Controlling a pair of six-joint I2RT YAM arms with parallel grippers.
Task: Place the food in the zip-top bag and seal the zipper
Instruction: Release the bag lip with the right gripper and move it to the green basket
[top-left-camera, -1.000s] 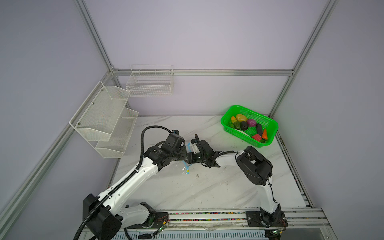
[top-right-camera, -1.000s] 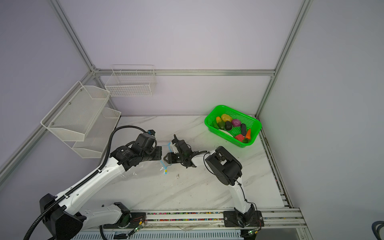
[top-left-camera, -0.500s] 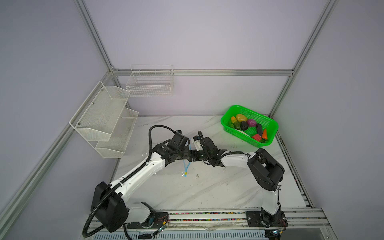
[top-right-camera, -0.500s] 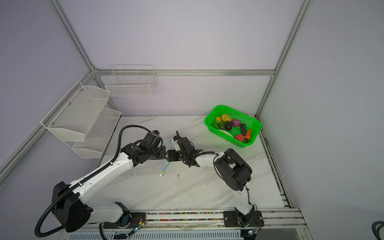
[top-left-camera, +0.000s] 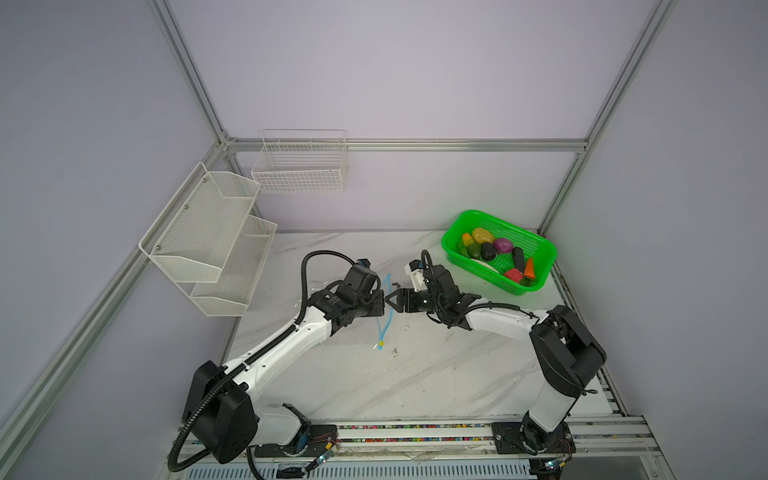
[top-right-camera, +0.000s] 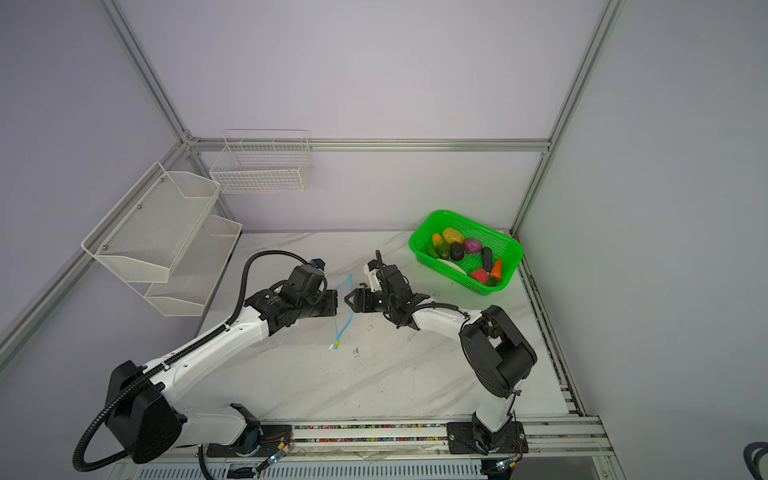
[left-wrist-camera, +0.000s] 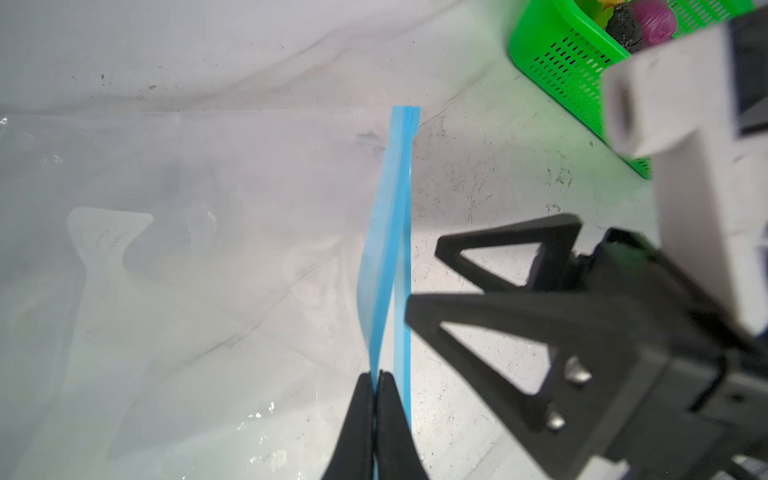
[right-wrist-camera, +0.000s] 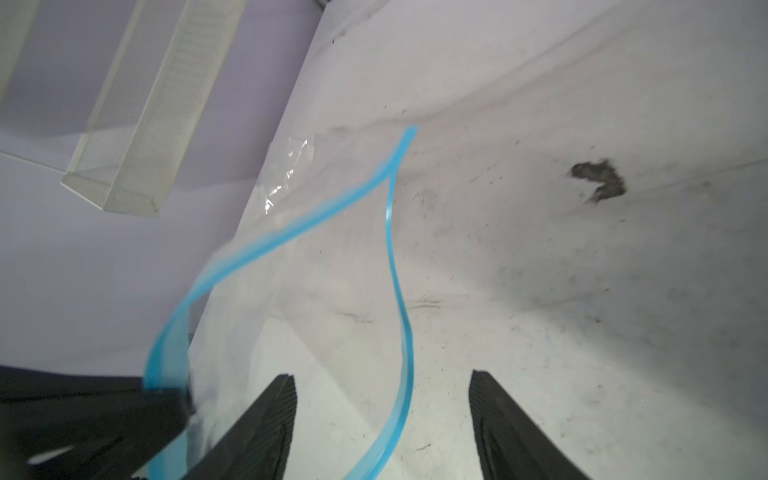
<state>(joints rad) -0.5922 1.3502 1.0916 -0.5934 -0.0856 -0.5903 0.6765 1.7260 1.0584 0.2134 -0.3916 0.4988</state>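
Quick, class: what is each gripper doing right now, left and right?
Left gripper: shut, pinching one lip of the zipper.
Right gripper: open, gripping nothing.

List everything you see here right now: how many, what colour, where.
bag: one, clear, lying centre-left
zipper: one, light blue, bag's edge, parted; yellow slider at near end
basket: one, green, far right corner
toy food: roughly ten, mixed colours, in the basket
shelf: one, white, two tiers, left wall
wire rack: one, white, back wall
table: one, white marble, under everything
left arm: one, white and black, jaws shut on the zipper
right arm: one, white and black, jaws open beside the zipper
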